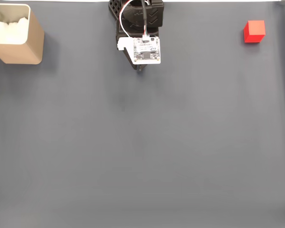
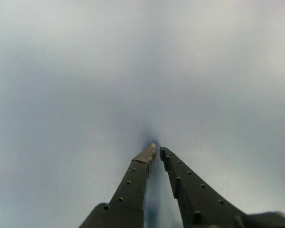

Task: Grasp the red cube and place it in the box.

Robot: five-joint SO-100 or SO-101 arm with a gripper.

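Note:
A small red cube (image 1: 254,31) sits on the grey mat at the far right top of the fixed view. The tan box (image 1: 16,33) with white padding inside stands at the top left. The arm, folded at top centre, carries a white camera board; its gripper (image 1: 140,70) pokes out just below that board, far from both cube and box. In the wrist view the gripper (image 2: 157,151) points at bare mat, its two dark fingers nearly meeting at the tips with nothing between them.
The grey mat (image 1: 142,152) stretches across the whole lower part of the fixed view. The arm's black base (image 1: 135,14) stands at the mat's top edge, between box and cube.

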